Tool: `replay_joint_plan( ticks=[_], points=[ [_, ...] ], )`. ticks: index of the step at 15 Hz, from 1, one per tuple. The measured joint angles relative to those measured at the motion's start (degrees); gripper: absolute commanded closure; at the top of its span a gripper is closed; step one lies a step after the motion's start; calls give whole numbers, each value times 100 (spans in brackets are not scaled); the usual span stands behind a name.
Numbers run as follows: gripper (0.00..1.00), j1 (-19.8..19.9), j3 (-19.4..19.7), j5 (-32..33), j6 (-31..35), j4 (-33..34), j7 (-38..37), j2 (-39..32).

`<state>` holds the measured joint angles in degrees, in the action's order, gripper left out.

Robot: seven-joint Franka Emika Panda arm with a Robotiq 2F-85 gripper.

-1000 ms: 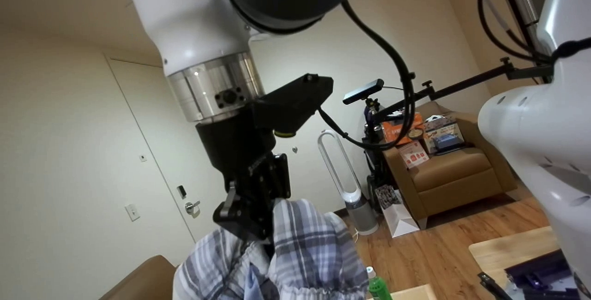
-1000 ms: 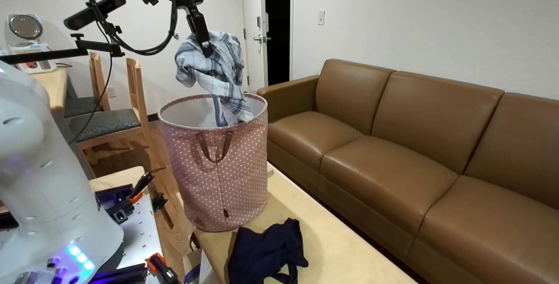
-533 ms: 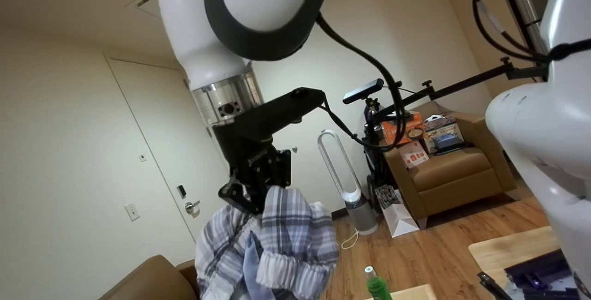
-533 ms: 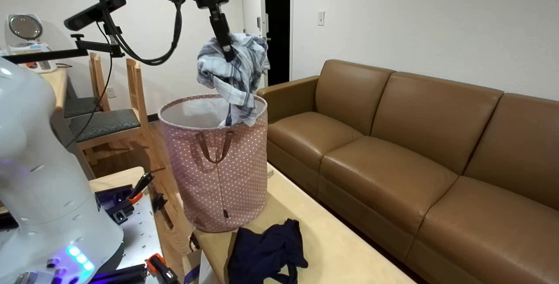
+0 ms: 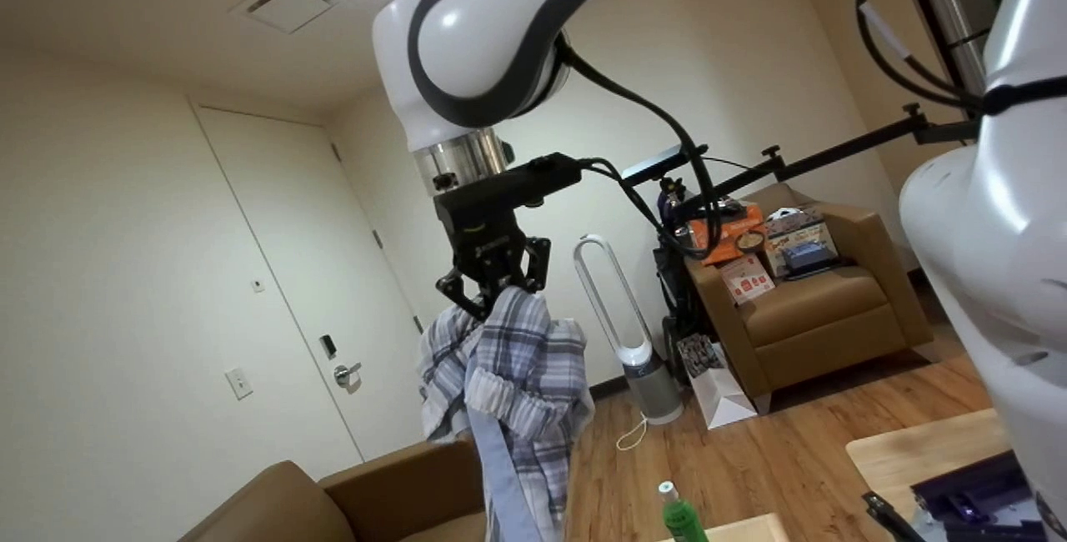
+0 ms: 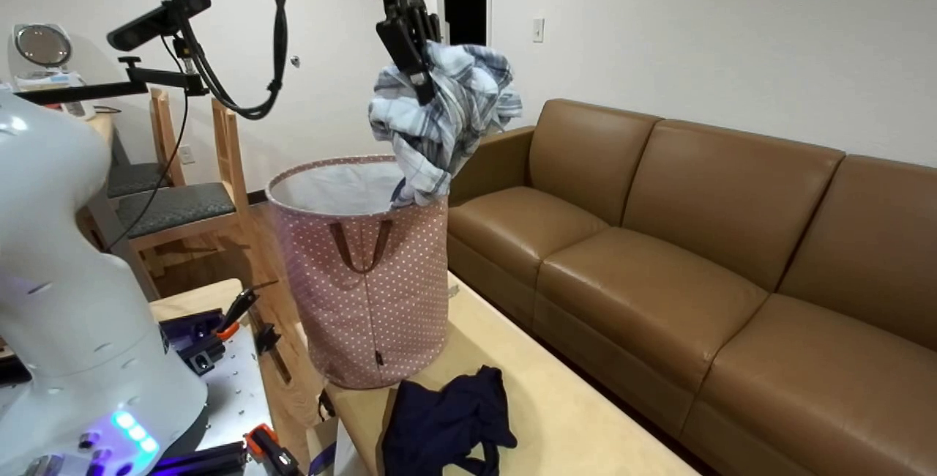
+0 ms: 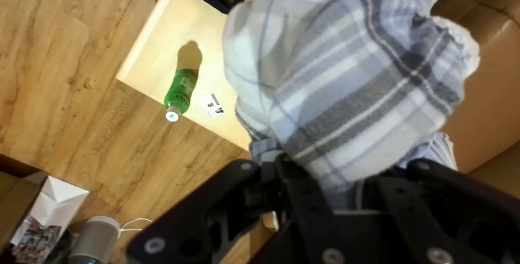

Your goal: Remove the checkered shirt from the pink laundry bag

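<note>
The checkered shirt [image 6: 446,117], blue-grey and white plaid, hangs bunched from my gripper [image 6: 426,84] above the right side of the pink laundry bag [image 6: 366,285]. The shirt's lower end reaches the bag's right rim; anything below the rim is hidden there. The bag is upright, white-dotted, with brown handles. In an exterior view the gripper [image 5: 496,304] is shut on the shirt [image 5: 525,358], whose long tail runs out of frame at the bottom; the bag is not visible there. In the wrist view the shirt [image 7: 357,81] fills the space ahead of the gripper [image 7: 337,166], covering the fingertips.
A dark navy garment [image 6: 454,425] lies on the wooden table [image 6: 556,410] in front of the bag. A brown sofa [image 6: 644,256] runs along the table's far side. A green bottle [image 7: 180,91] stands near a table corner. Chairs [image 6: 179,205] stand behind the bag.
My gripper has carried the shirt across the bag's opening toward the sofa side. The shirt has risen in an exterior view, and more of its hanging tail shows. The bag has stayed put.
</note>
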<state>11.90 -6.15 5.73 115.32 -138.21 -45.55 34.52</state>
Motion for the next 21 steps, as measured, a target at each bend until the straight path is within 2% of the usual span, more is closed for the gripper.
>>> replay_joint_plan(
  ticks=[4,8,11,12,13,14,15,17,21],
  points=[
    [89,466,199,109,-67,15,-579,13],
    [89,929,432,522,-214,13,-1162,-58],
    [89,1137,645,621,-406,9,-1531,-222],
    [89,1128,713,600,-421,8,-1563,-299],
    [74,1047,792,476,-400,3,-1516,-368],
    [74,883,847,309,-343,-11,-1382,-407],
    [89,698,863,208,-300,-25,-1338,-421],
    [89,509,825,166,-303,-38,-1351,-418],
    [89,587,648,653,-333,-84,-1864,-450]
  ],
)
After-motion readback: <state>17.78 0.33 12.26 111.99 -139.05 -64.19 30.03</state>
